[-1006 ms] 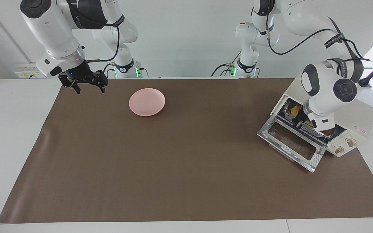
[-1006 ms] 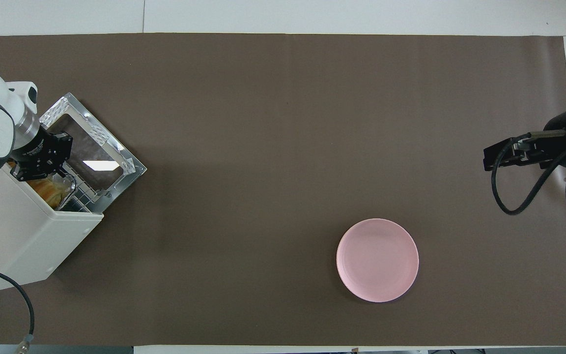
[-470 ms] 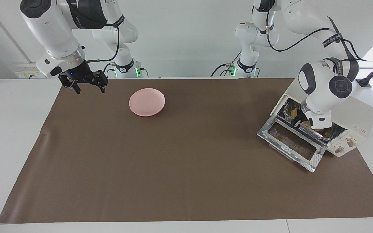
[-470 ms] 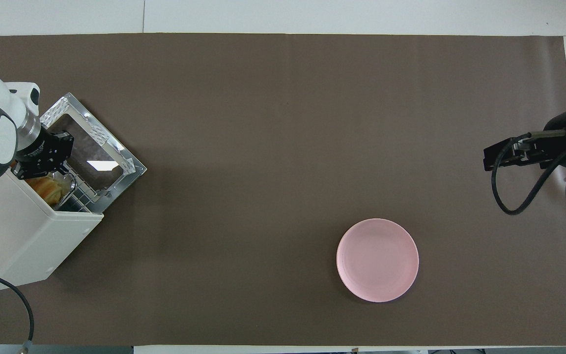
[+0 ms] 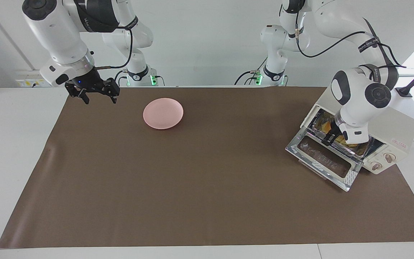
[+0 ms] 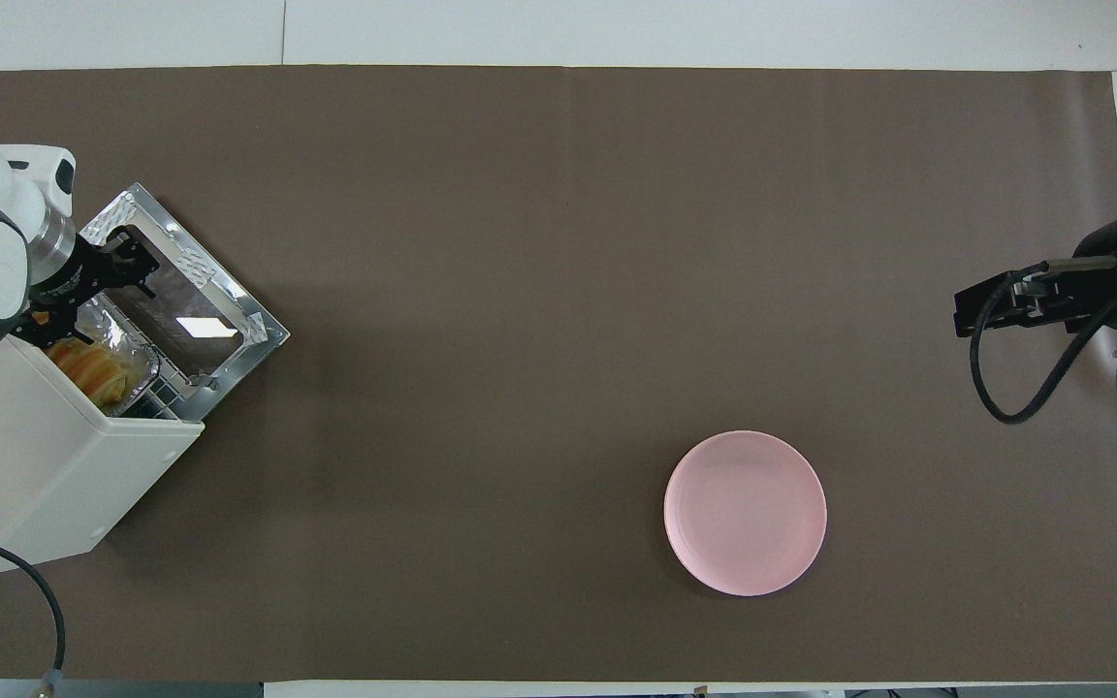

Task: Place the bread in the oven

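1. Seen at the left gripper [image 6: 83, 301]: jaws spread wide and gripping nothing, at the mouth of the oven [image 6: 35, 465], over the hinge end of the drop-down door [image 6: 185, 320]. Was pinched shut a second ago and reached deeper into the cavity; has since opened and drawn back a little toward the door.
2. Found for the bread [image 6: 91, 365]: lying free in the foil tray [image 6: 132, 341] on the rack, just inside the oven opening, at nine o'clock in the overhead view. No longer touched by either finger, as far as both views show.
3. Judged from that: release made, bread delivered, core of the task likely done. Left open: the door, lying flat at about one o'clock from the oven body in the overhead view.
4. Probably next: clearing the left gripper up and away from the opening without catching the tray's rim; perhaps lifting the door shut, though not asked for in the task.
5. Noted at the right gripper [image 5: 97, 96]: fingers apart, empty, waiting in the air over the brown mat's [image 6: 558, 242] edge at three o'clock in the overhead view. Unmoved through the last second.
6. Also present: pink plate [image 6: 745, 512], bare, at five o'clock in the overhead view, well apart from the oven.
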`<act>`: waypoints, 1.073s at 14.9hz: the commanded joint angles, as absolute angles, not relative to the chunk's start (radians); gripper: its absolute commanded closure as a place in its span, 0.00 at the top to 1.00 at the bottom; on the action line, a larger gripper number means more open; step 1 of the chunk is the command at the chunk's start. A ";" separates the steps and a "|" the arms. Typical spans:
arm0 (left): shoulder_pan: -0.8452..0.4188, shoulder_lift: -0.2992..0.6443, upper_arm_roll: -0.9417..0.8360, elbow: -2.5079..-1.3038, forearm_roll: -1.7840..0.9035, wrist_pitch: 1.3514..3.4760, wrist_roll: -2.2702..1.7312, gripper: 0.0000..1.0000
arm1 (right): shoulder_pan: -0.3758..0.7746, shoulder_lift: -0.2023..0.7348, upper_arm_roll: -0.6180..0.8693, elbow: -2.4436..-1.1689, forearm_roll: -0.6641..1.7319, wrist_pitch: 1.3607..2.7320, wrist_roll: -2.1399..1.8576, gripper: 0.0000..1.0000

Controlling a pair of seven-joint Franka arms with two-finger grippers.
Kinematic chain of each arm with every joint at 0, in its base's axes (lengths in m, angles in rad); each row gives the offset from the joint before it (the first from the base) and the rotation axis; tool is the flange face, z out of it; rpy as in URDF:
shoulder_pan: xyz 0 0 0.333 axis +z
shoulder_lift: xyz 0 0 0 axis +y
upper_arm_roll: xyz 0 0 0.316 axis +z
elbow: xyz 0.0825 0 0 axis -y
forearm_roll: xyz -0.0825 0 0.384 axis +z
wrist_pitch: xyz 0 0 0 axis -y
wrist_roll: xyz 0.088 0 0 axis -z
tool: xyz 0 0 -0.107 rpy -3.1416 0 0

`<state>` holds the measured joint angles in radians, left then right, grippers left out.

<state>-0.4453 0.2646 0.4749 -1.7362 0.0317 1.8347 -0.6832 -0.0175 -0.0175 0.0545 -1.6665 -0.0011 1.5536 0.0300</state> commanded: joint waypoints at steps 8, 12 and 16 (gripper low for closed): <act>-0.495 0.177 0.480 -1.540 0.057 1.559 -0.295 1.00 | -0.028 -0.040 0.066 -1.690 -0.014 1.555 0.038 1.00; -0.495 0.074 0.477 -1.552 0.055 1.433 -0.253 1.00 | -0.028 -0.040 0.066 -1.690 -0.014 1.555 0.038 1.00; -0.433 0.022 0.419 -1.540 0.055 1.378 -0.161 1.00 | -0.028 -0.040 0.064 -1.690 -0.014 1.555 0.038 1.00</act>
<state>-0.4823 0.0556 0.4665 -1.5328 0.0421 1.4049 -0.2190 -0.0175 -0.0175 0.0545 -1.6665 -0.0011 1.5536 0.0300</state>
